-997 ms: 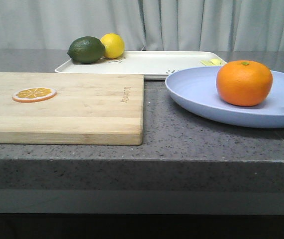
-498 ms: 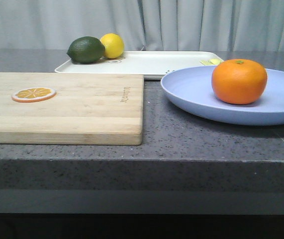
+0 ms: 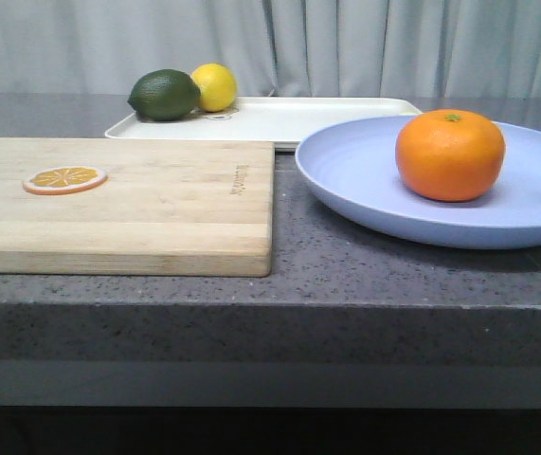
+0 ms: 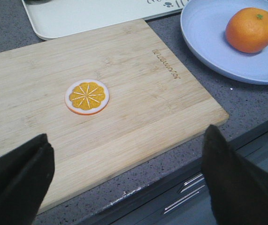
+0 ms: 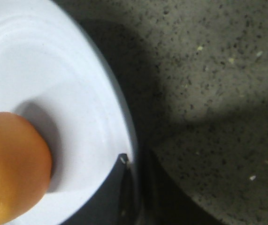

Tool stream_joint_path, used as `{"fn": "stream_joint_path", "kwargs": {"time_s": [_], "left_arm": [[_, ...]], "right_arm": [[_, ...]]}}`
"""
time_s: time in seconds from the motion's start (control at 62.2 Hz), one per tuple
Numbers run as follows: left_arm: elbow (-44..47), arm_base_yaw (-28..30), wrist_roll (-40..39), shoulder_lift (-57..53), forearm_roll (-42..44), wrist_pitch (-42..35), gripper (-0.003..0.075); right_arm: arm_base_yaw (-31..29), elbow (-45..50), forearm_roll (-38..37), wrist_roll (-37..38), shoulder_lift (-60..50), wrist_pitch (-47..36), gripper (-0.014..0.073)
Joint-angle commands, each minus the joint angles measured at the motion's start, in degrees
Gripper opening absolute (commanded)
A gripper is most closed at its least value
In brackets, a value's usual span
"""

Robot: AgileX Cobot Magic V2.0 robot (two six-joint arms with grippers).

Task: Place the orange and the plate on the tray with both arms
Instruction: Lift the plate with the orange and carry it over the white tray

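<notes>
The orange (image 3: pixel 450 154) sits on the pale lavender plate (image 3: pixel 365 180), which is tilted up off the counter at the right. It also shows in the left wrist view, orange (image 4: pixel 250 30) on plate (image 4: pixel 204 37). In the right wrist view my right gripper (image 5: pixel 134 173) is shut on the plate's rim (image 5: pixel 124 122), with the orange (image 5: pixel 11 164) close beside it. The right gripper is out of the front view. The cream tray (image 3: pixel 289 118) lies behind. My left gripper (image 4: pixel 129 173) is open and empty above the cutting board's near edge.
A wooden cutting board (image 3: pixel 156 199) with a thin orange slice (image 3: pixel 64 178) lies at the left. A green avocado (image 3: pixel 164 95) and a yellow lemon (image 3: pixel 215 86) sit on the tray's far left corner. The counter's front edge is near.
The plate with the orange has shifted left and lifted, now overlapping the tray's right end. The dark right gripper has passed out of the front view's right edge.
</notes>
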Motion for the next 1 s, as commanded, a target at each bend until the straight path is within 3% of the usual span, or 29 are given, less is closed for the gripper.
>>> {"fn": "stream_joint_path", "kwargs": {"time_s": [0.0,0.466,0.595,0.981], "left_arm": [[-1.39,0.08,0.07,-0.12,-0.14,-4.72,0.0621],[-1.39,0.08,0.07,-0.12,-0.14,-4.72,0.0621],[-1.39,0.08,0.07,-0.12,-0.14,-4.72,0.0621],[-1.39,0.08,0.07,-0.12,-0.14,-4.80,0.0621]], "right_arm": [[-0.38,-1.38,3.17,1.78,-1.54,-0.53,-0.0058],[-0.38,-3.04,7.29,1.56,-1.54,2.42,-0.0058],[-0.38,-7.48,8.72,3.85,-1.42,6.56,-0.0058],[2.48,-22.42,7.82,9.05,5.86,8.27,-0.0058]]}}
